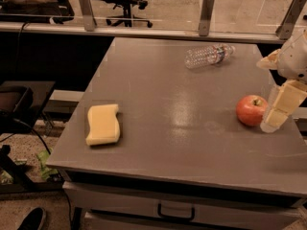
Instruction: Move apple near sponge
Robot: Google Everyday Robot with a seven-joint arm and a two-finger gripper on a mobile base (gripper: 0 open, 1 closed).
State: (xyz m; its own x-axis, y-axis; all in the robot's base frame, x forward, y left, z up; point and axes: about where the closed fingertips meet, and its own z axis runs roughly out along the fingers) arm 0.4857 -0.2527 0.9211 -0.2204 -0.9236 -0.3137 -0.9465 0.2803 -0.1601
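Note:
The red apple [251, 110] sits on the grey table [182, 104] near its right edge, upright with its stem up. The pale yellow sponge [103, 124] lies flat near the table's front left corner, far from the apple. My gripper [277, 110] hangs at the right edge of the view, pale and angled down, its tip well above the table just right of the apple. It holds nothing that I can see.
A clear plastic bottle [209, 55] lies on its side at the back right of the table. A rail with posts [206, 13] runs behind the table. A drawer handle [175, 212] shows below the front edge. A shoe [32, 219] is at the bottom left.

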